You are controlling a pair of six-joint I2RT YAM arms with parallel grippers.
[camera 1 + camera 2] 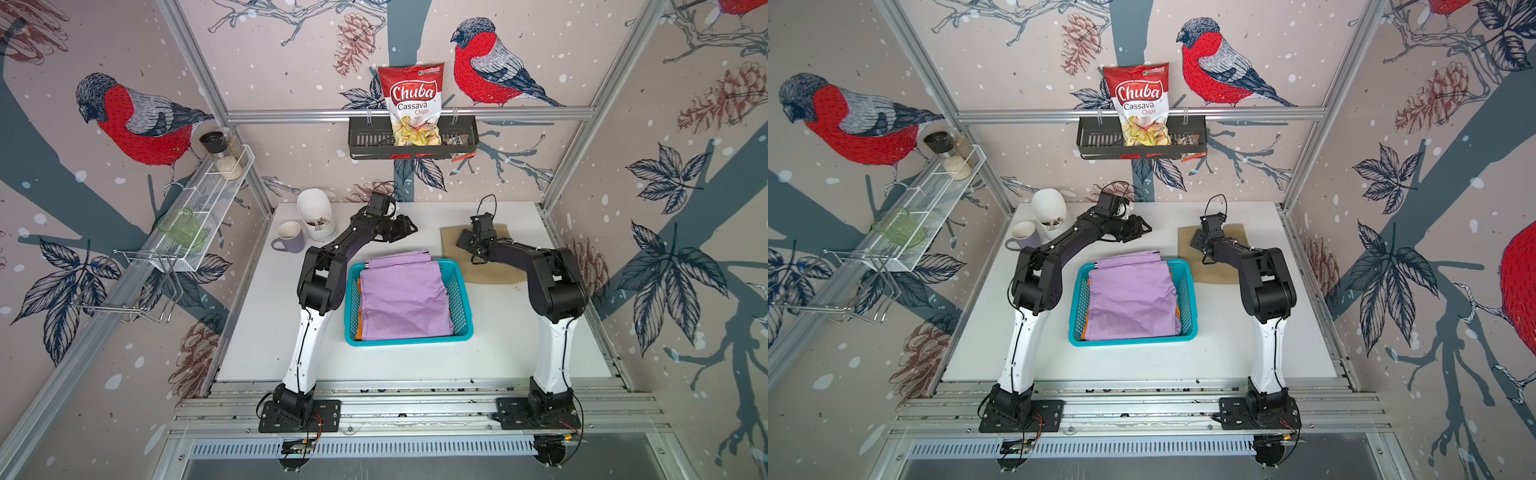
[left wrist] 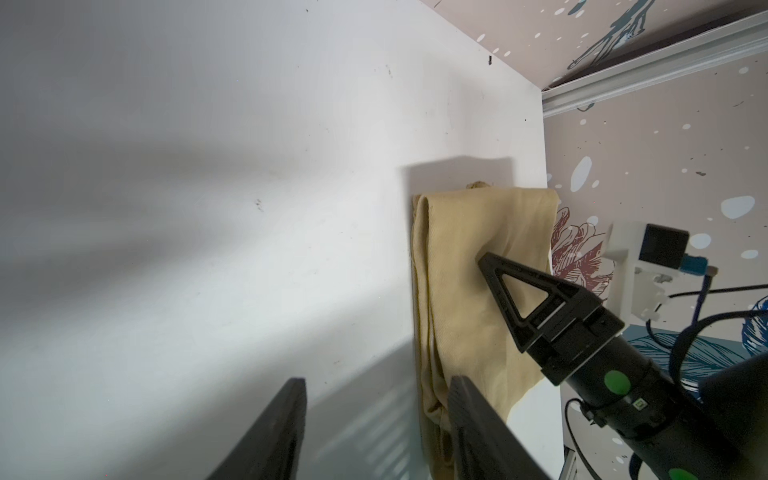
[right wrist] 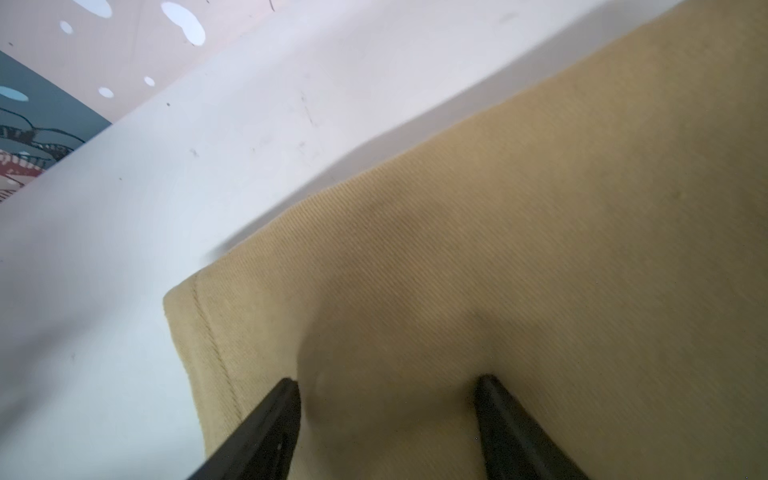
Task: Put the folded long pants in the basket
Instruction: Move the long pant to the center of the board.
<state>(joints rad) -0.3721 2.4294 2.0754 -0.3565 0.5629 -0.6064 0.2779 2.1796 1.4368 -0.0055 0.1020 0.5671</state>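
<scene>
The turquoise basket [image 1: 409, 341] [image 1: 1133, 341] stands mid-table, between the two arms. In it lie the lilac folded pants [image 1: 403, 299] [image 1: 1131, 299], their far end hanging over the rim, with orange pants [image 1: 358, 291] showing beneath. Khaki folded pants [image 1: 494, 272] [image 1: 1219, 272] [image 2: 457, 249] [image 3: 540, 208] lie flat on the table at the back right. My right gripper [image 1: 463, 243] [image 1: 1198, 241] [image 3: 386, 380] is open, both fingertips pressed onto the khaki cloth near its corner. My left gripper [image 1: 405, 230] [image 1: 1142, 227] [image 2: 376, 380] hangs open and empty behind the basket, facing the khaki pants.
A lilac mug [image 1: 289, 237] and a white holder [image 1: 316, 214] stand at the back left of the white table [image 1: 498, 332]. A black wall shelf [image 1: 365, 143] carries a chips bag. A white wire rack [image 1: 212, 199] hangs on the left wall.
</scene>
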